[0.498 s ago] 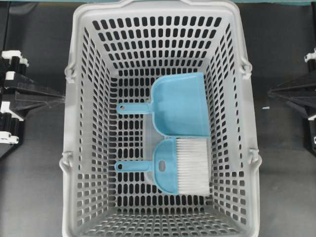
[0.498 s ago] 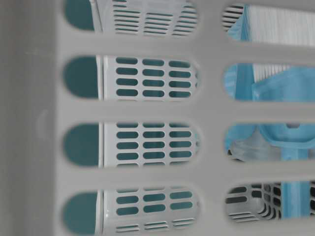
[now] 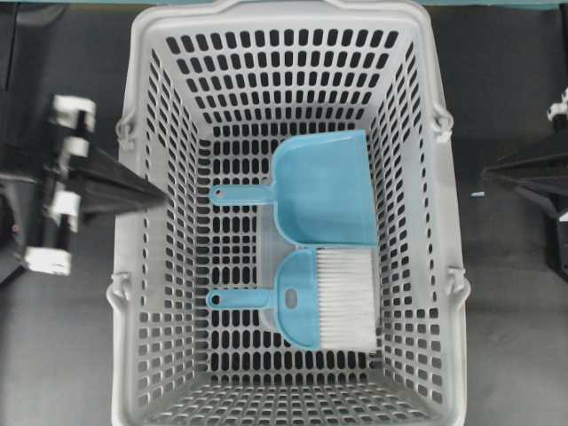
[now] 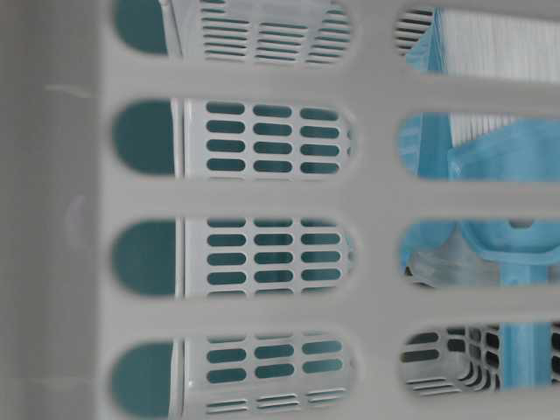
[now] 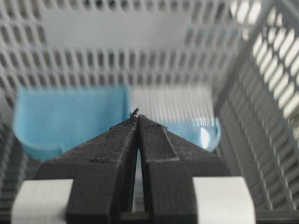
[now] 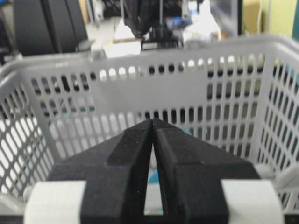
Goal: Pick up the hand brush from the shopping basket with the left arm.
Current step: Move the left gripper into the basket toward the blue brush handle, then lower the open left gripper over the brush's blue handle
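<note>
The hand brush (image 3: 300, 306) lies flat on the floor of the grey shopping basket (image 3: 266, 18), white bristles to the right and thin handle to the left. In the left wrist view its bristles (image 5: 168, 103) show ahead and below. My left gripper (image 3: 162, 191) is shut and empty, with its tip over the basket's left wall, up and left of the brush. It points into the basket in the left wrist view (image 5: 138, 116). My right gripper (image 3: 488, 171) is shut and empty outside the basket's right side, facing the wall (image 6: 153, 120).
A matching light-blue dustpan (image 3: 324, 188) lies just behind the brush, handle to the left; it also shows in the left wrist view (image 5: 70, 116). The basket's tall slotted walls (image 6: 187, 88) ring both items. The table-level view looks through the wall slots (image 4: 262, 197).
My left gripper has moved right, from beside the basket to over its left wall. The brush, dustpan and right arm have not moved.
</note>
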`<state>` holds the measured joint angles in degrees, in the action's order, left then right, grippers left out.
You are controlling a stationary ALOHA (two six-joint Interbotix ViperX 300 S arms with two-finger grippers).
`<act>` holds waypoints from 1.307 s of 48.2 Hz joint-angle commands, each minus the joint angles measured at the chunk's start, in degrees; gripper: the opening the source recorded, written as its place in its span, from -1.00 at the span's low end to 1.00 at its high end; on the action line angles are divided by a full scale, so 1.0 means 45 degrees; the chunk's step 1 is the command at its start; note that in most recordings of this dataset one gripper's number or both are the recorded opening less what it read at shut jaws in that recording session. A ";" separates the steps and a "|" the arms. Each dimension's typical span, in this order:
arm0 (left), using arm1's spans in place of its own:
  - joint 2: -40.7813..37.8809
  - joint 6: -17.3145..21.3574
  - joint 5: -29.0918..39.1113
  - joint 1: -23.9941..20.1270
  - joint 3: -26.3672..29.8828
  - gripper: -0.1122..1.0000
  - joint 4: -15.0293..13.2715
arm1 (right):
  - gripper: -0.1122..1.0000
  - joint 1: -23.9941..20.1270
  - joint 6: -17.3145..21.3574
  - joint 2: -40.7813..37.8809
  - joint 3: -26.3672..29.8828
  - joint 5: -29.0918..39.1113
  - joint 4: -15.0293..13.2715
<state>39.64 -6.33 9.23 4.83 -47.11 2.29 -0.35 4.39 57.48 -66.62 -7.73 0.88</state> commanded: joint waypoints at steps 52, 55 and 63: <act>-0.7676 -0.1152 0.8555 0.1172 0.6953 0.80 0.0059 | 0.53 -0.0156 0.0078 0.0488 0.0410 0.1777 0.0059; -0.8066 -0.1504 0.8516 0.1250 0.6953 0.84 0.0059 | 0.54 -0.0137 0.0078 0.0488 0.0391 0.1777 0.0059; -0.8789 -0.2031 0.8516 0.1563 0.6895 0.83 0.0059 | 0.53 -0.0156 0.0039 0.0488 0.0313 0.1777 0.0039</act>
<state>0.79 -14.77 47.81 10.90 -17.14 2.37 -0.97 4.66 60.03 -65.92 0.53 0.97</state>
